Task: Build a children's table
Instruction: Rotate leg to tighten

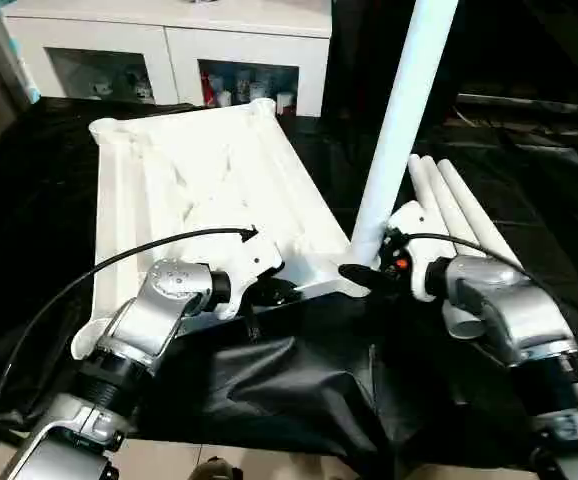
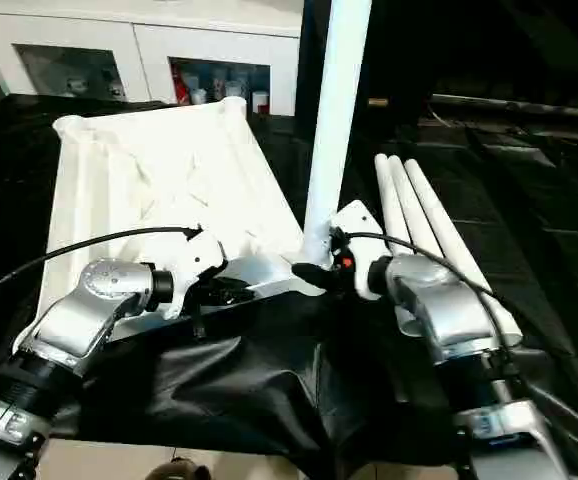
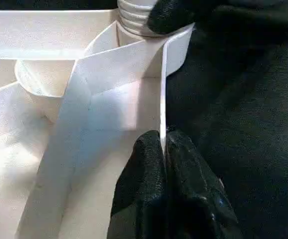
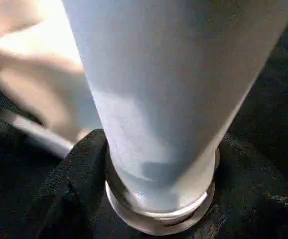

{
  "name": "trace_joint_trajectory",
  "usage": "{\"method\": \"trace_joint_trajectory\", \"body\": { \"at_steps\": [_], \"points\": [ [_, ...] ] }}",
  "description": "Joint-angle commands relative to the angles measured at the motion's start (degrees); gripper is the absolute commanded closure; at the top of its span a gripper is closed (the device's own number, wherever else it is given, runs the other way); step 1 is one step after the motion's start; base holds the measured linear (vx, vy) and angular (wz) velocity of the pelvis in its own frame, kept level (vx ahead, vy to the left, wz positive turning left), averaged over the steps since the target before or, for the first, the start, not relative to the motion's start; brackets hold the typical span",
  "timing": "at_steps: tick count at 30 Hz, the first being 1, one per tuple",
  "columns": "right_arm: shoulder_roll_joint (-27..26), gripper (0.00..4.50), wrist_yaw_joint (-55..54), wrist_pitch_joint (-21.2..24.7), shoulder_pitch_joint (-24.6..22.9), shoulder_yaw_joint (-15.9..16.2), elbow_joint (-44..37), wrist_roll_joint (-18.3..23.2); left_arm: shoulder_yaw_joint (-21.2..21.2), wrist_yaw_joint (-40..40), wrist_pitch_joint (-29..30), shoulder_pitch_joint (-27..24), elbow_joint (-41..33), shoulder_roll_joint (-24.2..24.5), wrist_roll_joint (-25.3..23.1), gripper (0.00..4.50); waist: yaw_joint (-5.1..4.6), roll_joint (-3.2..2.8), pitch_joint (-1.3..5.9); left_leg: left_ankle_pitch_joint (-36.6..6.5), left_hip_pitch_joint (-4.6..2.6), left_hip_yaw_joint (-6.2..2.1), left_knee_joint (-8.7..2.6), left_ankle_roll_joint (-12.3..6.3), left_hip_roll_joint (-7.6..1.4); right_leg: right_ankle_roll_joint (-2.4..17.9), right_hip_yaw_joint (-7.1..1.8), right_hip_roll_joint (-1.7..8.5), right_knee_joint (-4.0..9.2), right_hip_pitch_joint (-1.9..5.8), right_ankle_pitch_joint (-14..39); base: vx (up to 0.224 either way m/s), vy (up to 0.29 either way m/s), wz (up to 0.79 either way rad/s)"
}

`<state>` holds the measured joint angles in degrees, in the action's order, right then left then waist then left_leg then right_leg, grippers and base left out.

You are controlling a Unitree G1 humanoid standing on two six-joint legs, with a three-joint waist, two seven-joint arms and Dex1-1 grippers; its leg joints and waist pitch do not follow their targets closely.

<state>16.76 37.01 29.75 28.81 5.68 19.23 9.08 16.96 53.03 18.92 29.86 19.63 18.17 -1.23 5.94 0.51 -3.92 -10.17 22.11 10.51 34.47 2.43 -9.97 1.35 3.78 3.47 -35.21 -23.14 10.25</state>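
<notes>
The children's table lies as parts on a black cloth. Its white tabletop rests upside down, ribbed underside up. My left gripper is shut on the thin raised rim along the near edge, one finger on each side of it. One white leg stands upright in the near right corner socket. My right gripper wraps the leg's base, with black fingers pressed against both sides of the tube just above its ringed end.
Three more white legs lie side by side on the cloth, just right of my right gripper. The black cloth bunches in folds at the near edge. A white cabinet with glass doors stands behind the tabletop.
</notes>
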Motion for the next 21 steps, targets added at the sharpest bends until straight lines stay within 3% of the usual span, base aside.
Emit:
{"method": "trace_joint_trajectory", "body": {
  "at_steps": [1,3,5,8,11,13,15,17,21],
  "points": [
    [-2.11,1.76,-5.97,-0.86,0.5,-1.83,4.01,-0.34,-1.24,-3.38,-0.33,3.06,-0.88,-2.19,0.39,4.5,-0.04,0.19,4.31,-7.89,-1.29,-1.42,-4.06,-0.54,-3.47,11.33,-3.12,5.57,4.07,2.71,11.14,0.0,0.0,0.0],
    [-8.67,1.76,-17.07,-4.45,1.95,-5.26,10.49,-0.3,-2.8,-12.39,3.0,5.72,3.83,-6.26,-1.55,4.5,-0.39,0.03,4.32,-9.08,-1.53,-1.36,-4.06,0.4,-3.21,11.67,-3.07,5.49,4.26,2.61,11.96,0.0,0.0,0.0],
    [-11.43,1.76,-21.33,-6.04,2.86,-6.89,13.03,0.3,-3.72,-16.42,4.76,6.99,5.86,-8.21,-2.0,4.5,-0.55,-0.01,4.31,-9.83,-1.57,-1.4,-4.12,1.0,-3.27,11.58,-3.13,5.67,4.45,2.64,12.7,0.0,0.0,0.0],
    [-16.62,1.76,-27.58,-10.49,5.36,-7.42,18.48,0.1,-4.96,-23.7,5.7,9.52,9.63,-12.09,-2.64,4.5,-0.56,-0.29,4.59,-8.57,-1.41,-1.44,-4.06,0.73,-3.21,11.48,-3.06,5.54,4.08,2.83,9.89,0.0,0.0,0.0],
    [-20.04,1.76,-27.91,-13.18,7.35,-7.65,21.94,0.16,-5.06,-26.58,6.48,10.46,10.5,-13.6,-3.65,4.5,-0.62,-0.11,4.62,-8.31,-1.21,-1.39,-4.05,-0.05,-3.18,11.83,-3.04,5.57,3.96,3.01,7.98,0.0,0.0,0.0],
    [-20.22,1.76,-27.82,-13.56,7.56,-7.38,22.32,-0.18,-5.02,-26.66,6.64,10.41,10.39,-13.66,-3.81,4.5,-0.53,0.01,4.65,-8.32,-1.2,-1.4,-4.04,-0.38,-3.18,11.69,-2.98,5.55,3.94,3.17,8.21,0.0,0.0,0.0],
    [-20.96,1.2,-26.53,-15.33,8.27,-7.55,23.45,-0.47,-4.83,-26.42,7.57,9.98,9.7,-13.66,-3.82,4.5,-0.47,0.01,4.67,-8.18,-1.22,-1.37,-4.02,-0.79,-3.23,11.55,-3.01,5.63,3.94,3.15,8.13,0.0,0.0,0.0],
    [-20.89,1.06,-25.75,-16.39,8.59,-7.31,24.07,-0.74,-4.75,-26.3,7.52,9.72,9.48,-13.52,-3.74,4.5,-0.47,0.1,4.6,-8.75,-1.3,-1.32,-4.05,-0.87,-3.23,11.5,-3.01,5.58,4.08,3.04,8.87,0.0,0.0,0.0],
    [-19.61,0.71,-25.57,-19.31,9.1,-5.99,24.17,-2.58,-4.56,-25.34,4.83,9.64,9.75,-13.46,-3.13,4.5,-1.3,0.19,4.74,-7.94,-0.43,-1.76,-4.19,-1.21,-3.1,11.18,-2.72,5.67,3.78,3.78,8.53,0.0,0.0,0.0]
  ]
}}
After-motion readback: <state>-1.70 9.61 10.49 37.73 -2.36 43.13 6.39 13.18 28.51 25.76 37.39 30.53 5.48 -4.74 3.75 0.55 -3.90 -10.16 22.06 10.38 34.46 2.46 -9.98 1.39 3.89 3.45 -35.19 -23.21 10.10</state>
